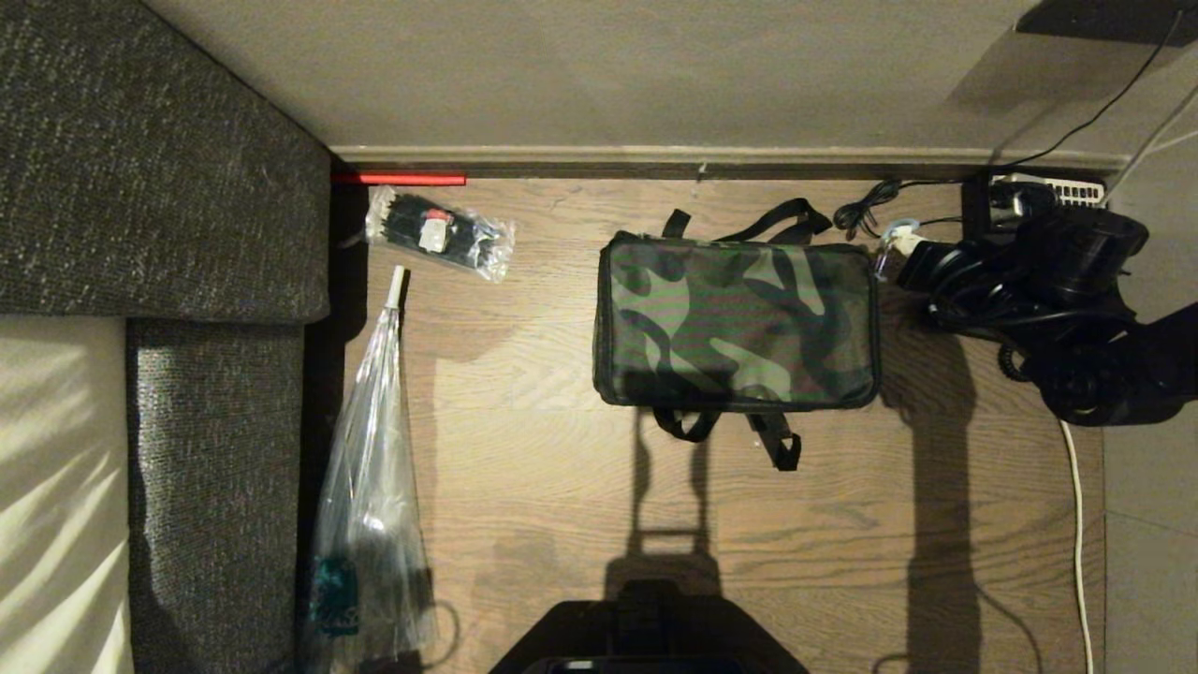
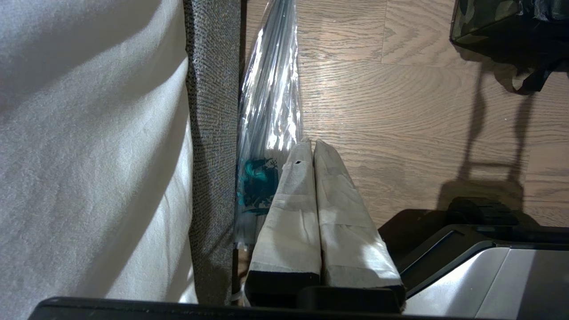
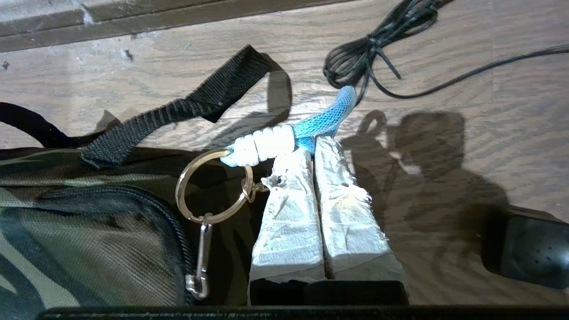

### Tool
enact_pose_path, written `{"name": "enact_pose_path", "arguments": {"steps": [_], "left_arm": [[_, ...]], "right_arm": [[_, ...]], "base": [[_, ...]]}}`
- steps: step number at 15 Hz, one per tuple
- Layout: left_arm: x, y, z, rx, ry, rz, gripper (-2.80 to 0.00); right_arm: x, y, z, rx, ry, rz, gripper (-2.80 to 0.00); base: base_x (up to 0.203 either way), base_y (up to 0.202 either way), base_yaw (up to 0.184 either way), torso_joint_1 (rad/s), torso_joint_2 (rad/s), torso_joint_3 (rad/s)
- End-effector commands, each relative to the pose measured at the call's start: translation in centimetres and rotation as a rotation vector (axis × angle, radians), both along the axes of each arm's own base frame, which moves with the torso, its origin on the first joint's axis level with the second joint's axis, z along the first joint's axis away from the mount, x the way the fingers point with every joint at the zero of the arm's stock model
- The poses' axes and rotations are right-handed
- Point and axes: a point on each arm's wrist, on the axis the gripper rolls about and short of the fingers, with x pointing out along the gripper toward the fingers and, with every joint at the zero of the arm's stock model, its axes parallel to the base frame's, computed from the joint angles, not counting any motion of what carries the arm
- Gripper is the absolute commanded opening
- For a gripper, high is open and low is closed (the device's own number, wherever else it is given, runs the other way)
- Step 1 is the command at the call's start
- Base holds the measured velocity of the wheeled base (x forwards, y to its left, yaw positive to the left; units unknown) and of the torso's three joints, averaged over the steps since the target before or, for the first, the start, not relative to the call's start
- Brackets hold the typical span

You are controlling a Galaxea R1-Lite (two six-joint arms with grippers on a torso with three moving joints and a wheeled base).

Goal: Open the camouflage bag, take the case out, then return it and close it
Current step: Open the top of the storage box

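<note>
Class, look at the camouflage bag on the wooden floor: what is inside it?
Nothing inside shows. The camouflage bag lies flat, zipped shut, so its fabric hides any contents. Black straps stick out beside it.

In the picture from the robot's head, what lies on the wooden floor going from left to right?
Long clear plastic sleeve → rectangular green, black and tan camouflage bag → black right gripper, at the bag's right end → thin white cable.

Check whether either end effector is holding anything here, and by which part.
The right end effector is shut on the blue mesh pull tab tied to the camouflage bag zipper ring. The left end effector holds nothing.
</note>
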Motion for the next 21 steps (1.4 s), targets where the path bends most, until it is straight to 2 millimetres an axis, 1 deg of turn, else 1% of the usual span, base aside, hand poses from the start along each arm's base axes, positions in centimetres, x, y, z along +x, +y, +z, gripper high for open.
{"name": "enact_pose_path", "arguments": {"steps": [1,6,11,18,21], "left_arm": [[0.0,0.0,0.0,0.0,0.0,0.0,-2.8],[0.0,0.0,0.0,0.001,0.0,0.0,-2.8],[0.0,0.0,0.0,0.0,0.0,0.0,-2.8],[0.0,0.0,0.0,0.0,0.0,0.0,-2.8],[0.0,0.0,0.0,0.0,0.0,0.0,-2.8]], "right_arm": [[0.3,0.4,0.2,0.002,-0.017,0.012,-2.8],[1.0,1.2,0.6,0.015,-0.037,0.035,-2.8],[1.5,1.2,0.5,0.015,-0.045,0.035,-2.8],[1.4,1.3,1.1,0.018,-0.064,0.039,-2.8],[1.5,1.8,1.2,0.021,-0.071,0.052,-2.8]], "base": [[0.0,0.0,0.0,0.0,0.0,0.0],[0.0,0.0,0.0,0.0,0.0,0.0],[0.0,0.0,0.0,0.0,0.0,0.0],[0.0,0.0,0.0,0.0,0.0,0.0],[0.0,0.0,0.0,0.0,0.0,0.0]]}}
